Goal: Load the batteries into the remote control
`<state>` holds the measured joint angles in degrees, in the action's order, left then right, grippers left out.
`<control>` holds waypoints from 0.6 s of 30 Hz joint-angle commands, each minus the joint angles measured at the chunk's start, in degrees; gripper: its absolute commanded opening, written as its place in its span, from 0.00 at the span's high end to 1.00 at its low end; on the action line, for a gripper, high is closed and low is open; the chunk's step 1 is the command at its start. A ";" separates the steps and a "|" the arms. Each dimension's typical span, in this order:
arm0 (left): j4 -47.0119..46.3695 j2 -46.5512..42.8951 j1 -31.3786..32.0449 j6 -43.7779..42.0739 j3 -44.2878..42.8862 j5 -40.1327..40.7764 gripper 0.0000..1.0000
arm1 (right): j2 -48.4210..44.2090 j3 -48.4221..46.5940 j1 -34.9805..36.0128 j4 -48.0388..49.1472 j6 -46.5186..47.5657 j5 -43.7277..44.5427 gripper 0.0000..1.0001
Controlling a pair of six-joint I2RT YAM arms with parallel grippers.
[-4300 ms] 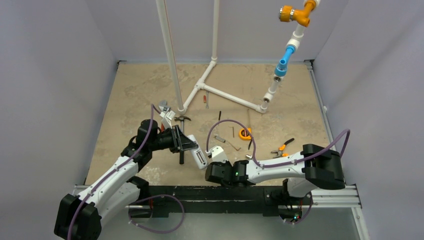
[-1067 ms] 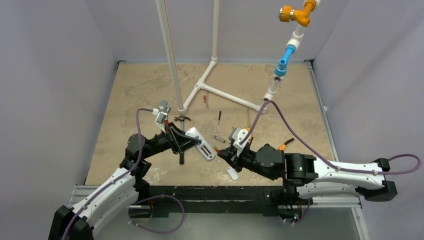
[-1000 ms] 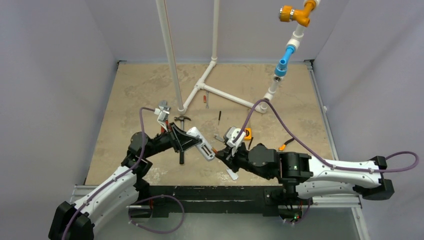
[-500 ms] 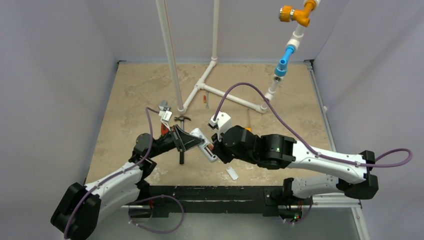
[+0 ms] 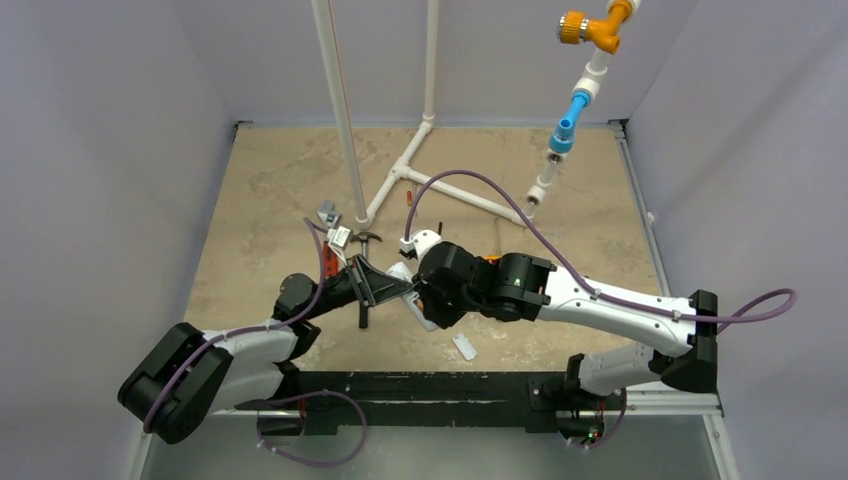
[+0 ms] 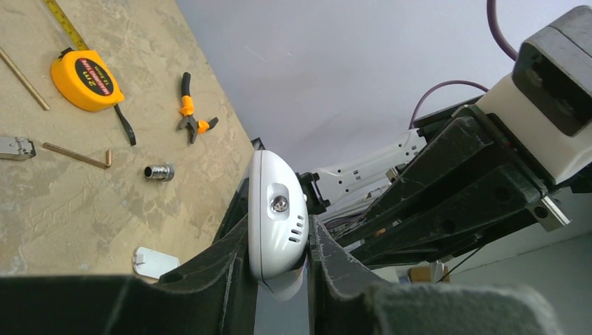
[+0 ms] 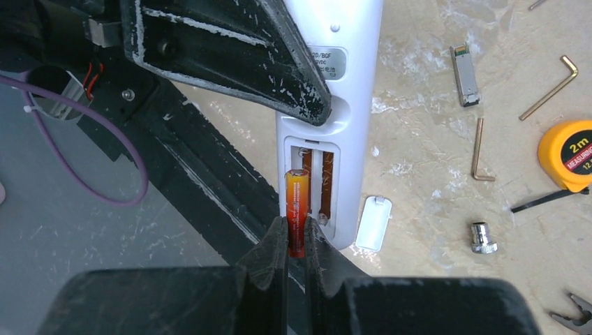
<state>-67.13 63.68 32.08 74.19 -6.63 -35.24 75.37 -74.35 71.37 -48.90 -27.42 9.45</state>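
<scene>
The right arm had swung in from the right, so the two hands met mid-desk. The left hand [image 6: 279,246] was clamped on the remote [image 6: 277,209] and held it above the desk [image 6: 84,202], with its open recess facing the right hand [image 7: 297,241]. That hand pinched a battery [image 7: 296,199] by its lower end, the tip over the left slot. The cover [image 7: 373,222] lay on the desk just beside. The likely trouble was that the battery stood proud of the slot. A skewed push could pop it loose, or twist the remote in the left hand's hold.
</scene>
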 commanded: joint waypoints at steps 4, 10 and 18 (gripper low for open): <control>-14.43 4.17 0.63 3.43 1.28 0.50 1.00 | 1.00 -2.54 -1.85 -1.04 -2.24 -2.82 1.00; -14.40 3.84 0.72 2.98 1.20 0.70 1.00 | 0.83 -1.81 -2.03 -1.49 -2.81 -3.40 1.00; -14.42 3.91 0.73 3.00 1.01 0.55 1.00 | 2.39 -1.80 -2.20 -1.69 -2.86 -4.53 0.90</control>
<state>-75.37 67.92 32.45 76.99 -5.85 -35.24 76.93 -74.67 69.60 -49.98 -29.58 6.20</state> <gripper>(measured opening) 0.246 0.074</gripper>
